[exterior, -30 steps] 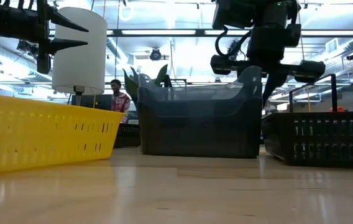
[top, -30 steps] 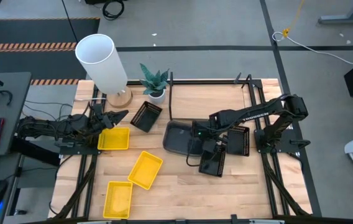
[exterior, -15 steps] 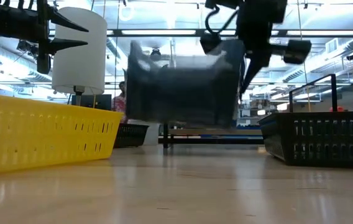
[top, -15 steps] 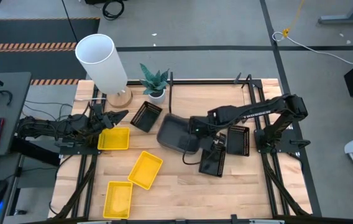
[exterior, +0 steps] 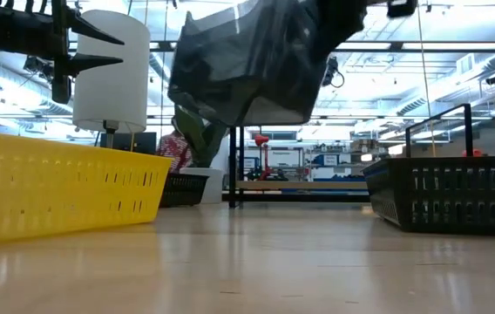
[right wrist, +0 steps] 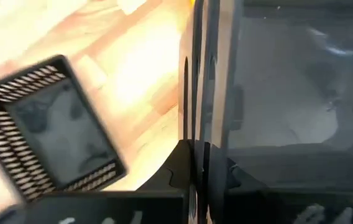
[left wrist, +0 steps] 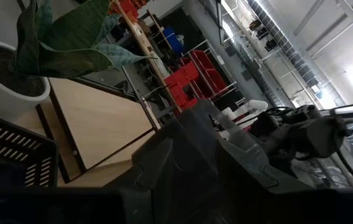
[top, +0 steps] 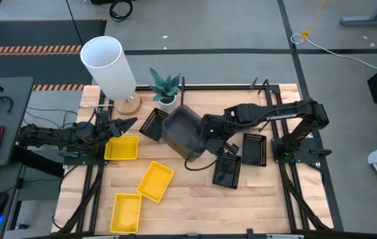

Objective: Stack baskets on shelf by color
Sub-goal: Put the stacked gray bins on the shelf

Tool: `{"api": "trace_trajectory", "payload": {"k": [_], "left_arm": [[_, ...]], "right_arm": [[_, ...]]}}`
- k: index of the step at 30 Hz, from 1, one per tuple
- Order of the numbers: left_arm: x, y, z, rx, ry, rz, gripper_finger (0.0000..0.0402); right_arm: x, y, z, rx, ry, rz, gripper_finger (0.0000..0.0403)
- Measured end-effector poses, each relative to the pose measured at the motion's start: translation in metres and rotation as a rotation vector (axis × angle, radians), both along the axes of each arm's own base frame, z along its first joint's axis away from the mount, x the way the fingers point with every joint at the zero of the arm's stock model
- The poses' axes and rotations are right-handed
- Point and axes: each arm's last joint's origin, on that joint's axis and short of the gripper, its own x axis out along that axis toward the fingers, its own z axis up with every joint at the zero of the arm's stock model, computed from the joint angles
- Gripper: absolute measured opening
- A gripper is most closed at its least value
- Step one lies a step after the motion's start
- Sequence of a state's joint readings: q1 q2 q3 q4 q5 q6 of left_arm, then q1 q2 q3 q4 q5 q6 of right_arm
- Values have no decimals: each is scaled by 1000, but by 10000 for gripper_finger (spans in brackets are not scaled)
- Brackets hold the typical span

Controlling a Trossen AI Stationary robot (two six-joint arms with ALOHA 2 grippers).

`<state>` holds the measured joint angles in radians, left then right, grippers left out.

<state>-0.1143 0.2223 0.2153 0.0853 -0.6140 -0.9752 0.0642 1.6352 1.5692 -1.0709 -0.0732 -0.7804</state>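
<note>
Basket in the air, pinched by the right gripper over the middle of the table.

Left gripper (top: 123,124) waits at the table's left edge above a yellow basket (top: 121,148), its fingers spread and holding nothing. Two more yellow baskets lie nearer the front, one (top: 155,180) angled, one (top: 127,212) at the front edge. A black perforated basket (top: 155,123) leans just beside the potted plant (top: 165,86), with the white lamp shade (top: 109,66) behind the left arm. At centre, the right gripper (top: 210,133) has its fingers pressed together on the rim of the dark grey basket (top: 183,131), which is tilted and clear of the wood in the low view (exterior: 247,61). Two black baskets (top: 227,172) (top: 254,149) lie to the right, well in front of the shelf (top: 268,89) posts at the back right.
</note>
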Motion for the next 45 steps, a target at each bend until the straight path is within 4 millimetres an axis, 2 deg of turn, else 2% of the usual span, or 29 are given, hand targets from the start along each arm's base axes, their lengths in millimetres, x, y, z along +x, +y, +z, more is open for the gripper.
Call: {"api": "trace_trajectory", "payload": {"k": [7,15,21,27,34,45], "left_arm": [[0,0,0,-6,-3,-1,130],[0,0,-1,-5,3,-1,130],[0,0,-1,4,9,0,130],[0,0,-1,3,10,3,130],[0,0,-1,3,10,11,130],[0,0,-1,3,12,11,130]], "right_arm": [[-22,0,17,96,95,-148,14],[-73,-18,32,112,30,-344,14],[-105,-34,21,109,33,-509,14],[-128,-50,4,77,72,-678,14],[-142,-67,-9,53,163,-762,14],[-154,-89,-26,34,259,-793,14]]}}
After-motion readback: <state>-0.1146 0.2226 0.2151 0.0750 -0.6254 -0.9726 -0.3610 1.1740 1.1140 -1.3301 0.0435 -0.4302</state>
